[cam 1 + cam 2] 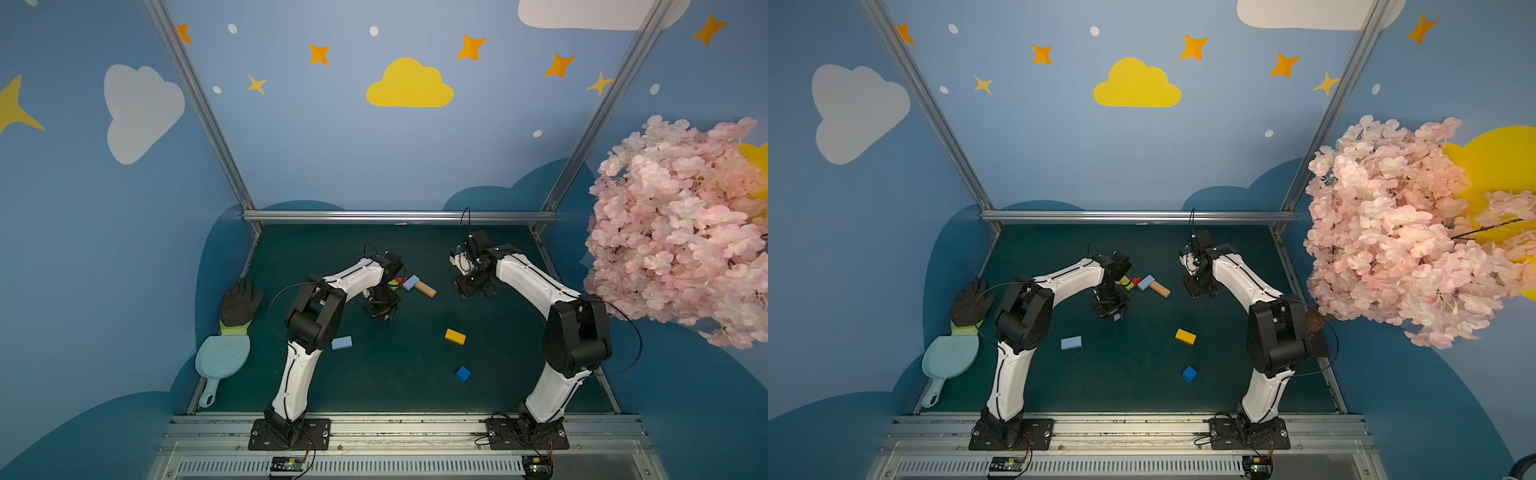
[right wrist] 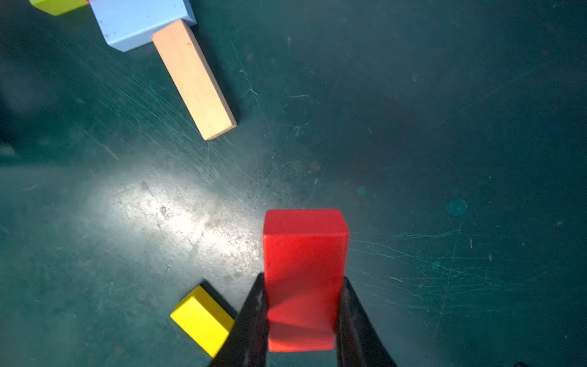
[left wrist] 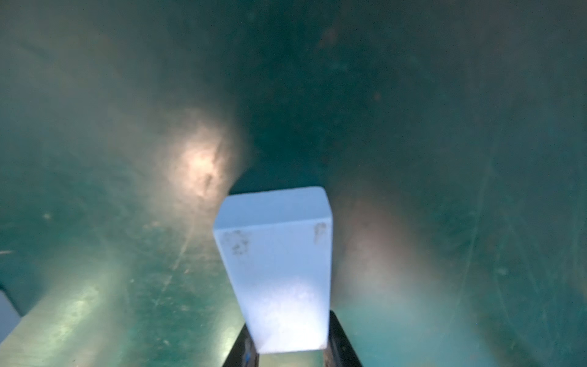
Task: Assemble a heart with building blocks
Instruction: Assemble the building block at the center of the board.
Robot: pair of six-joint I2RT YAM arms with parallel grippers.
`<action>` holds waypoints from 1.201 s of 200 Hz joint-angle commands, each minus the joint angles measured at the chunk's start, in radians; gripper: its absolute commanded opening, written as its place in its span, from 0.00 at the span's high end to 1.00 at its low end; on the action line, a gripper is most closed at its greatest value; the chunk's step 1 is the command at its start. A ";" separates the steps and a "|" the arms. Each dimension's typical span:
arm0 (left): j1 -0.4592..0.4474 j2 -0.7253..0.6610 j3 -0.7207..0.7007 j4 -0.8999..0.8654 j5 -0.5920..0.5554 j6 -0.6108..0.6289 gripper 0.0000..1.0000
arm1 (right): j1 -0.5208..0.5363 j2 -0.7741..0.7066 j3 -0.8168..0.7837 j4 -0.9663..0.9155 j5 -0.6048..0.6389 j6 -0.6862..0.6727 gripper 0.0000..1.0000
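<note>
Red block (image 2: pixel 305 248) gripped by right gripper (image 2: pixel 303 278), light blue block (image 3: pixel 276 263) by left gripper (image 3: pixel 288 317).
Barely begun: few building blocks (image 1: pixel 410 282) touch the tan block (image 1: pixel 427 289); yellow block (image 1: pixel 455 336), dark blue cube (image 1: pixel 462 373) well apart.

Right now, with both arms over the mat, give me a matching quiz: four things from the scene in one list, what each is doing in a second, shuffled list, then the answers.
Things:
1. left gripper
2. right gripper
3. tan block
4. dark blue cube

States:
A. shut on the red block
B. lies alone on the mat, touching nothing
C. one end against the resting light blue block
D. shut on the gripped light blue block

Pairs: 1-D, 2-A, 3-C, 4-B.
</note>
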 commanded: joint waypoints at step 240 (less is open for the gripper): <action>0.011 0.152 0.231 -0.097 -0.086 0.004 0.76 | -0.025 -0.004 -0.007 0.008 -0.030 -0.010 1.00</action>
